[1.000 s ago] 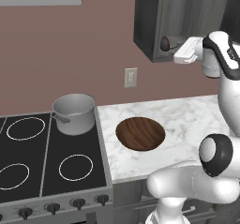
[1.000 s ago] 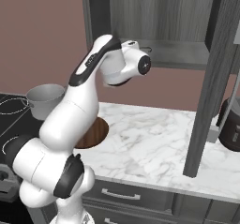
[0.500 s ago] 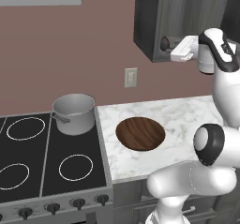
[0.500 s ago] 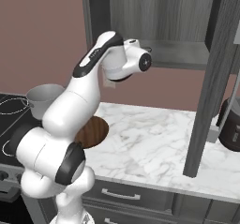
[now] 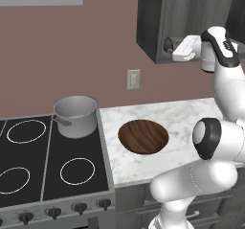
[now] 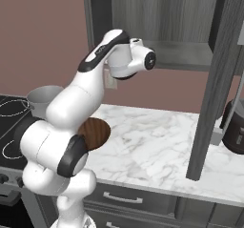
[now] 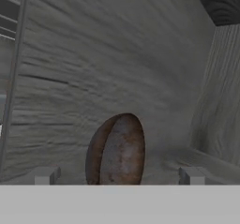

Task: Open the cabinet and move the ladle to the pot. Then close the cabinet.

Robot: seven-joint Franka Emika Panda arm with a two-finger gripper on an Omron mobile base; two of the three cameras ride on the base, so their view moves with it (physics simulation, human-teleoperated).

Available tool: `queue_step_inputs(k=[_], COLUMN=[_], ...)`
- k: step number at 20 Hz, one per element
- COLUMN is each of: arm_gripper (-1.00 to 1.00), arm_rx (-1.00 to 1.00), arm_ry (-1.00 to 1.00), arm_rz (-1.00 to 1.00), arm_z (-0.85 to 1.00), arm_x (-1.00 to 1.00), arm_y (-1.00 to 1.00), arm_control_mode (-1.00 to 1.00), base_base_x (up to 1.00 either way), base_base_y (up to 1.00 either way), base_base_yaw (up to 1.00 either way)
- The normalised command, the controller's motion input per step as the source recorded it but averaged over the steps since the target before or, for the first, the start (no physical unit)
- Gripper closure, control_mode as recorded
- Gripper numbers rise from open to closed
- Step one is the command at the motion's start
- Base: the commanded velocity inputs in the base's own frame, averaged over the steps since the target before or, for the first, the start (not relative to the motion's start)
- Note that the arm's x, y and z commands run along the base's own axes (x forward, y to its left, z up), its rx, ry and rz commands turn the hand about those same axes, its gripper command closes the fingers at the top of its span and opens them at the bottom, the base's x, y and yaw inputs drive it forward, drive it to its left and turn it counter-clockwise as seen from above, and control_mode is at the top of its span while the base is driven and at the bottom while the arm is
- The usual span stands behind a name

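The cabinet (image 5: 158,17) on the wall stands open, its door (image 6: 217,84) swung out to the right in the right base view. Inside, on the cabinet floor, lies the ladle (image 5: 168,44); its dark brown bowl (image 7: 117,150) fills the lower middle of the hand view, and its handle is hidden. My gripper (image 5: 175,51) reaches into the cabinet at shelf height, in line with the bowl. It is open (image 7: 117,177), with one fingertip (image 7: 44,175) on each side of the bowl and not touching it. The pot (image 5: 75,115) sits on the stove's back right burner.
A round wooden disc (image 5: 143,136) lies on the marble counter (image 5: 191,110) beside the stove (image 5: 38,166). A dark appliance (image 6: 236,127) stands at the counter's right end behind the open door. A wall socket (image 5: 133,79) is under the cabinet.
The hand has moved left and deeper into the cabinet, closer to the ladle's bowl. The jaws have stayed wide open. Pot and disc have not moved.
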Motion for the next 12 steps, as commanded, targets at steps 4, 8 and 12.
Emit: queue_step_inputs(k=[4,8,12], arm_gripper=[-1.0,-1.0,-1.0], arm_rx=[0.0,0.0,0.0], arm_ry=[0.0,0.0,0.0], arm_rz=[0.07,0.08,0.06], arm_z=[0.0,0.0,0.0], arm_x=[0.0,0.0,0.0], arm_y=[0.0,0.03,0.1], arm_control_mode=[-1.0,-1.0,-1.0], base_base_x=[0.0,0.0,0.0], base_base_y=[0.0,0.0,0.0], base_base_yaw=[0.0,0.0,0.0])
